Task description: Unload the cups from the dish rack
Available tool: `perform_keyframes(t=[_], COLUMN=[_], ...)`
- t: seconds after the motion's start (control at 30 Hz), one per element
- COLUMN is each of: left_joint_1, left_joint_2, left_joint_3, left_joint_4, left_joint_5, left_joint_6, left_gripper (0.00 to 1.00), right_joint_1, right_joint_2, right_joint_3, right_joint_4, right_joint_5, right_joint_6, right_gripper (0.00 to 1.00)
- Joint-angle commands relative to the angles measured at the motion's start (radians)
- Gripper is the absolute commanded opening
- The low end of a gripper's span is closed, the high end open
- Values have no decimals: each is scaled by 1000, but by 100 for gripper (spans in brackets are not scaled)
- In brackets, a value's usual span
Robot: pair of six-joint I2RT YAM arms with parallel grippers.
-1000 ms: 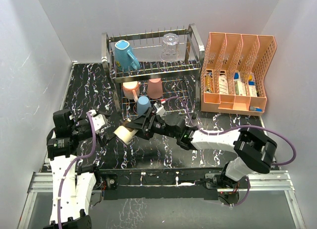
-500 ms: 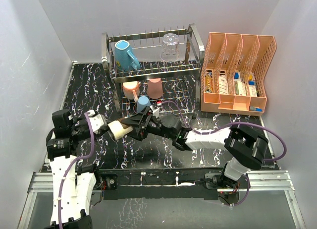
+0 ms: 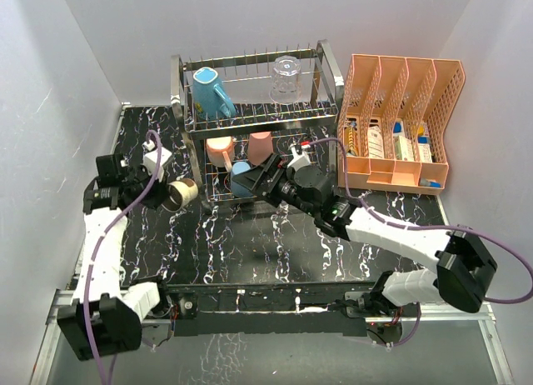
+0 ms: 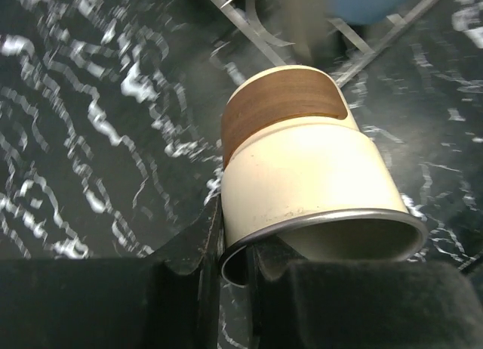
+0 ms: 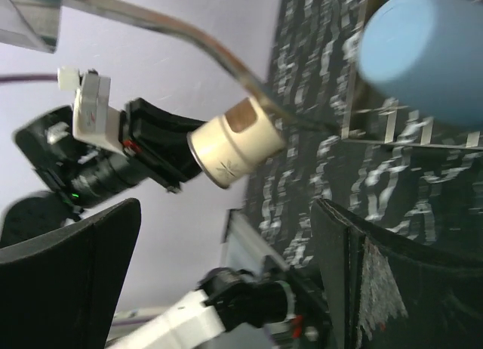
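left gripper clamped on the tan cup rim, right gripper jaws wide apart, light blue tumbler just beyond them

The dish rack stands at the back of the table, with the file organiser just beside it on the right. On its upper tier a handled mug sits left and a glass tumbler right. On the lower tier a second mug and a tumbler stand side by side, with a front tumbler before them. Left of the rack, a lined cup sits in the left gripper. The right gripper is at the lower tier's front.
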Motion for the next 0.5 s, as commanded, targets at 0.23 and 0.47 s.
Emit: perform_keyframes(t=[0.23,0.47], left_joint_1=[4,3], left_joint_2=[436,786], left_joint_3=[228,484], left_joint_4=[44,16], left_joint_5=[-516,-612], left_joint_6=[-258,-295], left_gripper=[0,0], right_joint_1=[-8,-9], right_joint_2=[-117,-121], right_joint_3=[44,32], right_joint_4=[-370,-432], right_joint_5=[333,414], right_joint_6=[-418,-507], right_gripper=[98,98])
